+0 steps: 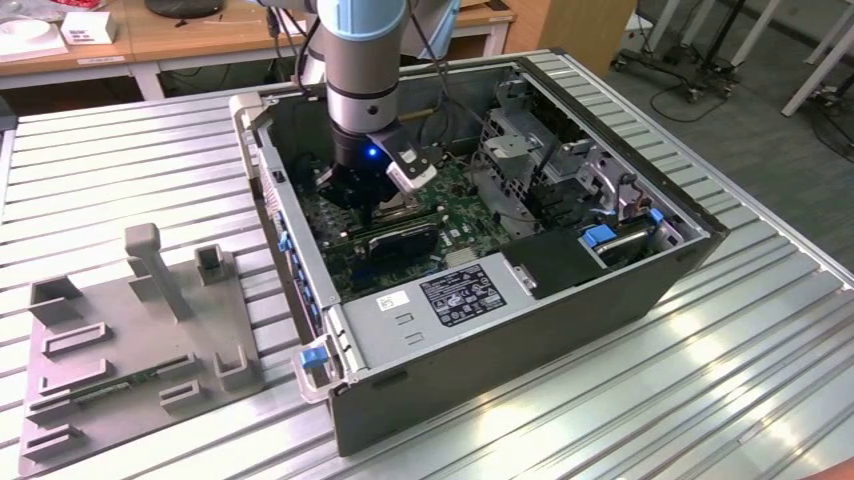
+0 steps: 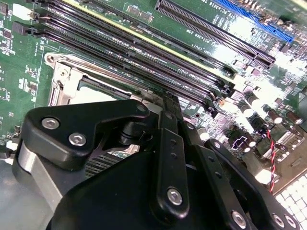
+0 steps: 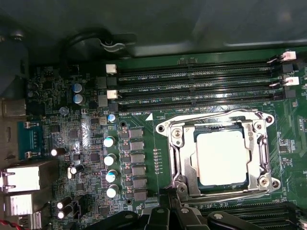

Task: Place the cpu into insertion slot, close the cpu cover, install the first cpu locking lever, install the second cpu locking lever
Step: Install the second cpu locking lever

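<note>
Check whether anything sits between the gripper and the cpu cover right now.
Nothing visible does. In the first wrist view the gripper sits just beside the cpu cover, which lies flat over the cpu in the socket, with memory slots on two sides of it.

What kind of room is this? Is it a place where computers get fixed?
Probably a robot lab or workshop. An open computer case lies on a ribbed metal table, a robot arm reaches inside it, and wooden desks stand behind.
</note>
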Robot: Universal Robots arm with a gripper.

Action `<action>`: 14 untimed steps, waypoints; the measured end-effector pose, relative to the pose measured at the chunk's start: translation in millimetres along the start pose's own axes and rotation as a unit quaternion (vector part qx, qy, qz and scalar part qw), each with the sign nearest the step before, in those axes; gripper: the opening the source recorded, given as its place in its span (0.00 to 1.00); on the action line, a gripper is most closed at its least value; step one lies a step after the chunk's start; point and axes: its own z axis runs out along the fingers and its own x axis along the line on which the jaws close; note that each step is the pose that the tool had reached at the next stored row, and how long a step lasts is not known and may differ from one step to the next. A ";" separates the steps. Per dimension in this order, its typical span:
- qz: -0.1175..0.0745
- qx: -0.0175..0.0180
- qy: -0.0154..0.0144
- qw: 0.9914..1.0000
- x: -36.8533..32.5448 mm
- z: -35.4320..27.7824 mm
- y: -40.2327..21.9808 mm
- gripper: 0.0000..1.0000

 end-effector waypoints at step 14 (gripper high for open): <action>0.000 0.000 0.000 1.000 -0.2 0.0 -1.5 0.11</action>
